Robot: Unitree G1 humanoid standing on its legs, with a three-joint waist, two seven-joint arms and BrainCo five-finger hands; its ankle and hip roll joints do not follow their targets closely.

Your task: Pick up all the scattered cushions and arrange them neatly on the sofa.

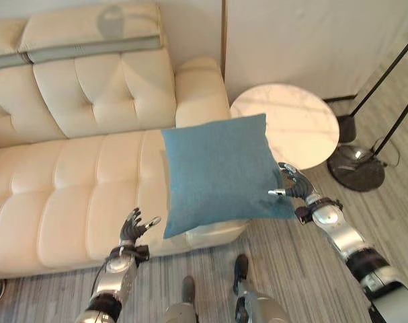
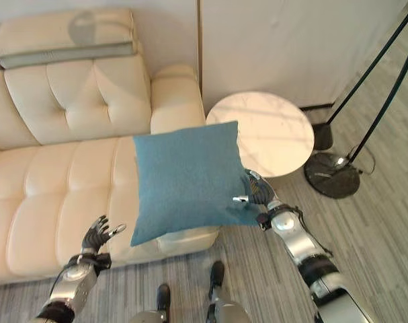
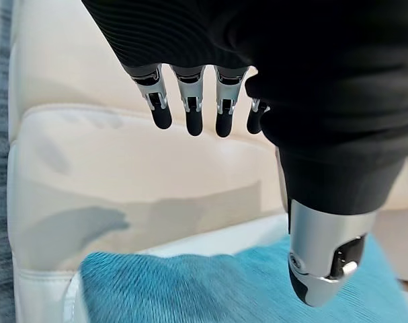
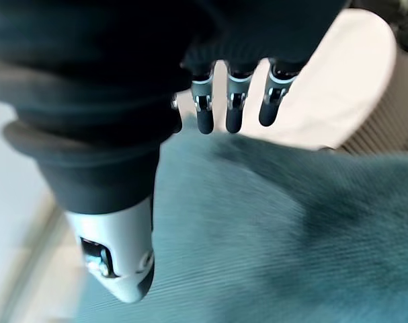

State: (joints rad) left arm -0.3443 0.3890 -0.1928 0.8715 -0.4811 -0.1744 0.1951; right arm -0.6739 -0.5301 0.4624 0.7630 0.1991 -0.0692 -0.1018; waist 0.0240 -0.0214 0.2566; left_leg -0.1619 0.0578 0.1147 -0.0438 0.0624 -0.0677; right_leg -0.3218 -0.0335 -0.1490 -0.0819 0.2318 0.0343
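The blue cushion [image 1: 220,173] is seen above the sofa [image 1: 69,195] edge, beside the right hand [image 1: 294,183], whose fingers are spread; the left hand [image 1: 133,227] is spread, holding nothing

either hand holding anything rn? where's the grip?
Right hand is open by the blue cushion at its lower right corner, not gripping it. Left hand is open and holds nothing.

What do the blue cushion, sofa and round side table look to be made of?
Blue cushion: woven fabric, matte, with a fine ribbed weave in the wrist views. Sofa: cream leather or leatherette, smooth, tufted, slightly glossy. Round side table: pale marble-look top with faint veining, possibly stone.
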